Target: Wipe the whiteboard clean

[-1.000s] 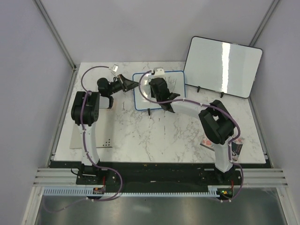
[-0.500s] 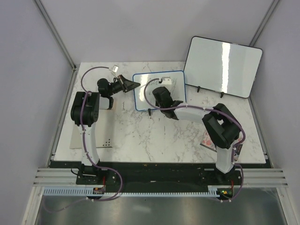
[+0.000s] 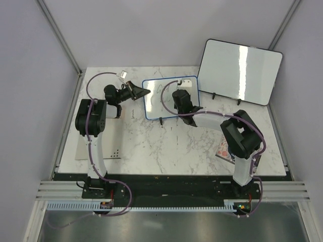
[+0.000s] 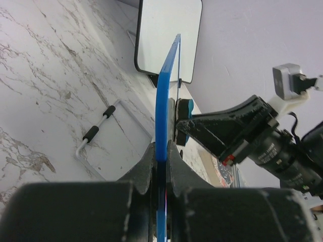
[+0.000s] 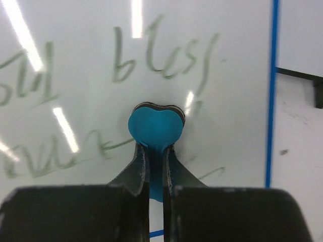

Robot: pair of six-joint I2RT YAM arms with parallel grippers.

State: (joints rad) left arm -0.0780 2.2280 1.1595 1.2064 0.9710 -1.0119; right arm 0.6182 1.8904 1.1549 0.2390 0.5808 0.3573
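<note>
Sweeping across: the right claw [image 5: 155, 150] is carried from the left half of the whiteboard [image 3: 155, 101] over to its right side within the last second.
Right claw: it is pinched tight on the teal eraser [image 5: 154, 126], which is pressed flat to the white surface.
Left claw: the left claw [image 4: 161, 151] is clamped on the board's blue frame at its left edge, so the board is braced.
Whiteboard: it is stood on its feet at the far middle of the tabletop [image 3: 166, 146], just left of the larger black-framed board [image 3: 239, 70].
Meaning: faint greenish scribbles [image 5: 161, 55] are seen around the eraser, so the job is judged unfinished and more passes are needed.
Count: two arms, two claws, two boards, one eraser.
</note>
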